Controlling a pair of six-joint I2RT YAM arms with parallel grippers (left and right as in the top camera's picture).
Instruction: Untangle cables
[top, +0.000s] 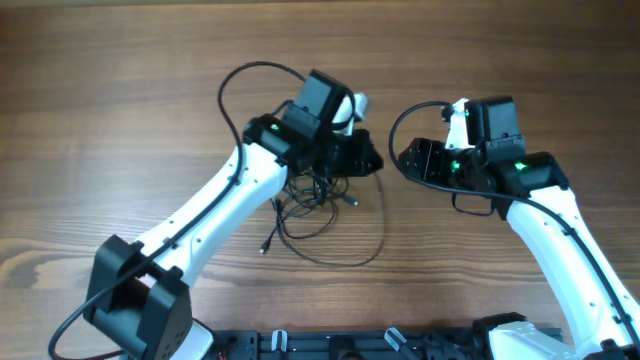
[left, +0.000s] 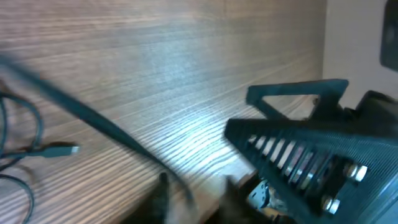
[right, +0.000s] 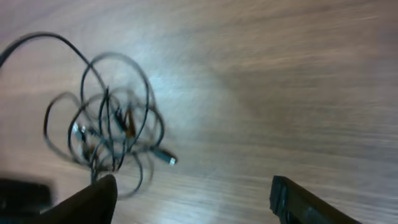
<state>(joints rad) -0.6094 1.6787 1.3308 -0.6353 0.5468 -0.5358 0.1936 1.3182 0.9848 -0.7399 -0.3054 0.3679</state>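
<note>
Cables: thin black cords with silvery plugs (top: 315, 195) are lying in a loose tangle mid-table on the brown wooden tabletop (top: 120, 100), beside the left gripper (top: 358, 155).
Handling: probably light, limp and quick to snag; the outer loop (top: 340, 263) or a plug end (right: 168, 159) is looking easiest to pinch.
Left gripper: blurred; its jaws are slightly open.
Right gripper (right: 193, 186): fingers are standing spread wide and empty, near the tangle.
</note>
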